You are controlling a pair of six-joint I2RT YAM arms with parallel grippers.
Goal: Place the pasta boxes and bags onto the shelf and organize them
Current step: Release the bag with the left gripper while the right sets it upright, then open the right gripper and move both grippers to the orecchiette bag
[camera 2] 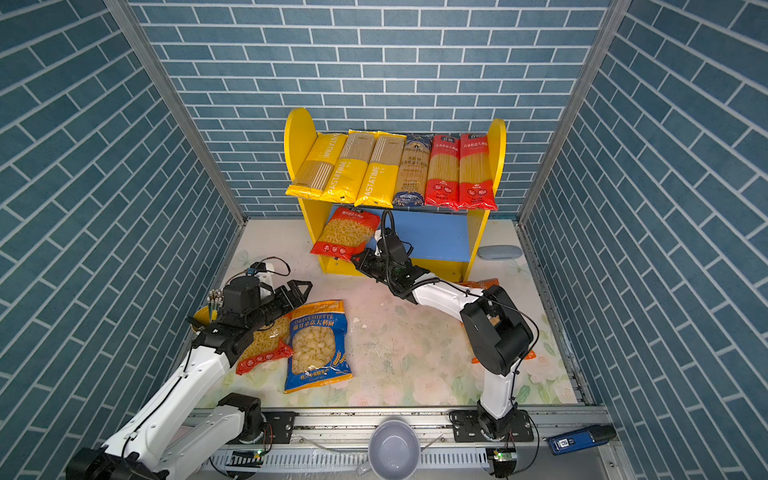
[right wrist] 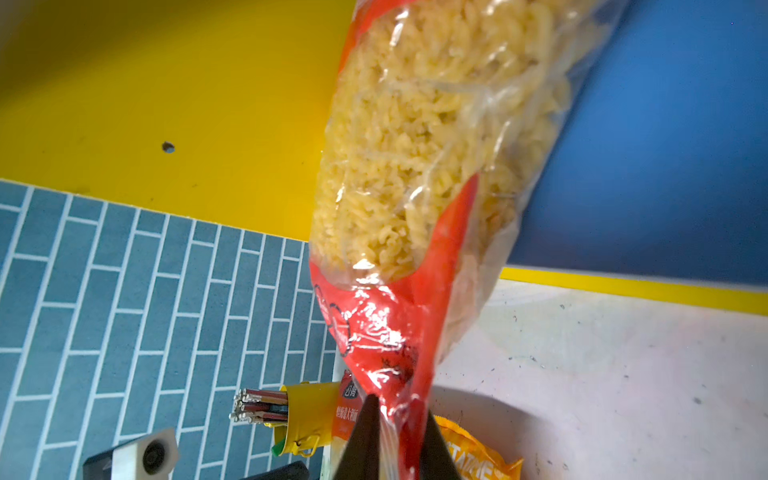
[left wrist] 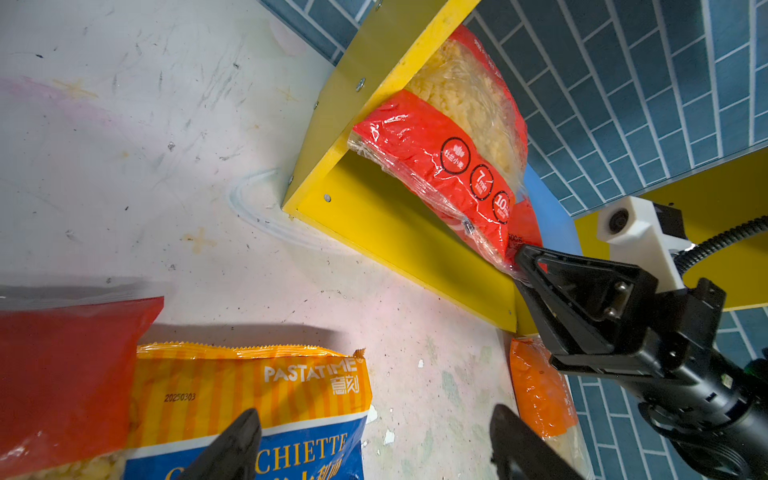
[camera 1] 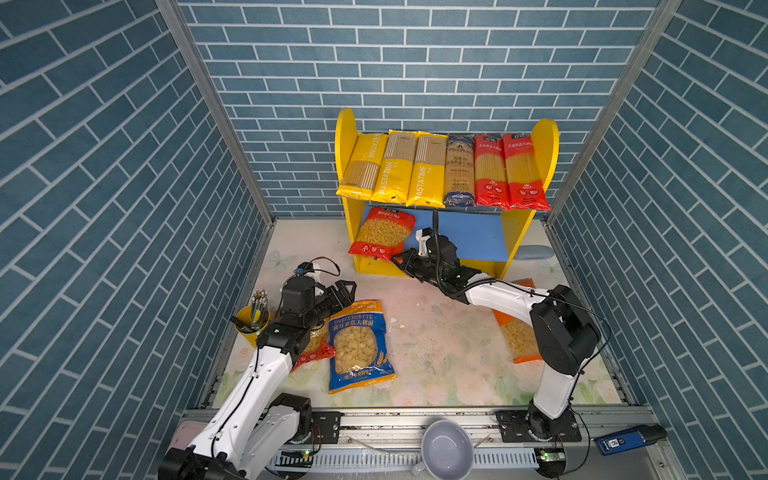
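Currently mid-placement: right gripper (right wrist: 399, 415) is pinched tight on the bottom seam of the red short-pasta bag (camera 1: 382, 235); bag leans tilted on the blue lower board (camera 1: 473, 239) of the shelf (camera 1: 345, 137), against the yellow side panel nearer the left arm, bottom end overhanging the front edge. Next move, as I judge it: push it further in, settle it, then release. Left gripper (camera 1: 347, 286) hangs wide open and empty above the blue orecchiette bag (camera 1: 359, 345) on the table; probably the next pick. Right wrist view shows the film caught between the jaws; top views can't confirm that. Both top views show six long packs (camera 1: 395, 170) filling the upper board; neither wrist view does.
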